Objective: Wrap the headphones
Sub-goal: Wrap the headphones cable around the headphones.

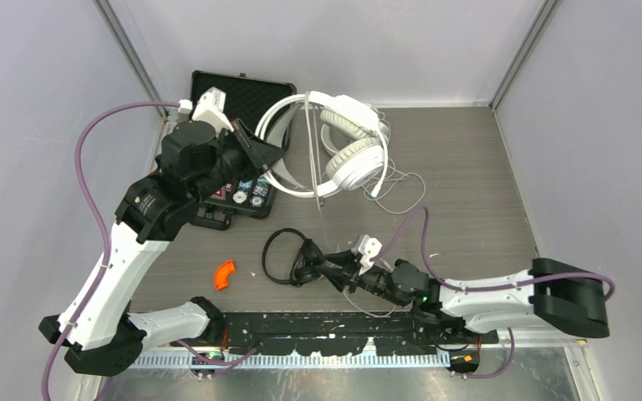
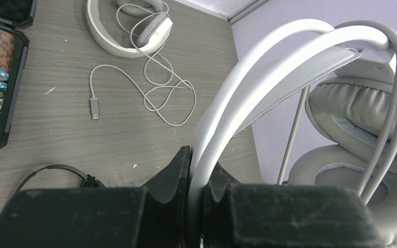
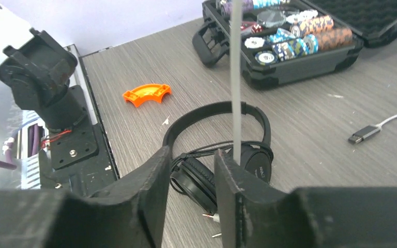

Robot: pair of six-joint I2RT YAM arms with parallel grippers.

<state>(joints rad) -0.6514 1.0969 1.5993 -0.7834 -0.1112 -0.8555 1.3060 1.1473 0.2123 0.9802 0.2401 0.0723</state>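
My left gripper [image 2: 199, 160] is shut on the headband of a white padded headset [image 2: 269, 77] and holds it up above the table; its ear cups [image 2: 362, 129] hang to the right. In the top view this gripper [image 1: 267, 154] is at the band's left end. A second white headset [image 2: 126, 26] lies on the table with its pale cord and USB plug [image 2: 94, 107]. The slim black headset [image 3: 238, 155] lies folded in front of my right gripper [image 3: 192, 155], which is open just above it. A pale cord [image 3: 235, 77] hangs taut down to the right finger.
An open black case of poker chips [image 1: 238, 194] sits under the left arm, and also shows in the right wrist view [image 3: 289, 46]. An orange curved piece [image 1: 225, 274] lies near the front edge. Loose pale cords [image 1: 401, 180] spread right of the white headsets. Walls close the table in.
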